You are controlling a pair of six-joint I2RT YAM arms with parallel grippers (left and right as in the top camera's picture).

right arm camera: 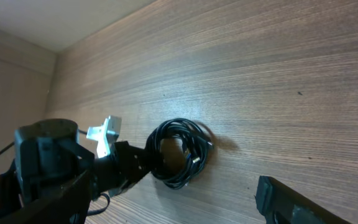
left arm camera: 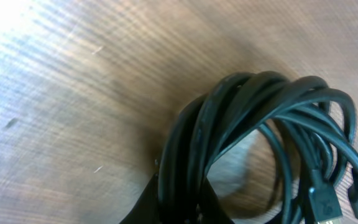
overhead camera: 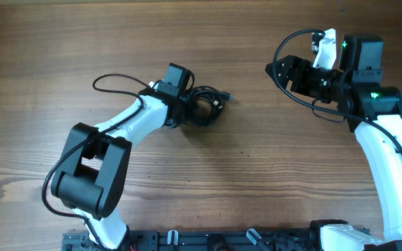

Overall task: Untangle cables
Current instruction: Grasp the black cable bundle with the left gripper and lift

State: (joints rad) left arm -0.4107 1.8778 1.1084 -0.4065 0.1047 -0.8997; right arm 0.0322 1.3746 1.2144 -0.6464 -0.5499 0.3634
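The cables (overhead camera: pixel 209 106) lie as one coiled black bundle on the wooden table, a plug end sticking out to the right. My left gripper (overhead camera: pixel 187 110) is at the bundle's left side. In the left wrist view its jaws (left arm camera: pixel 182 208) are shut round several strands of the cables (left arm camera: pixel 260 118), and plug ends (left arm camera: pixel 325 200) show at the lower right. My right gripper (overhead camera: pixel 276 70) is open and empty, well to the right of the bundle and above the table. The right wrist view shows one of its fingers (right arm camera: pixel 275 194) and the cables (right arm camera: pixel 180 152) far ahead.
The wooden table (overhead camera: pixel 257 181) shows in all views. A thicker black wire fixed to the left arm (overhead camera: pixel 114 78) loops over the table to the left of the bundle. Another wire loops round the right arm's wrist (overhead camera: pixel 292 94). The arm bases stand at the front edge.
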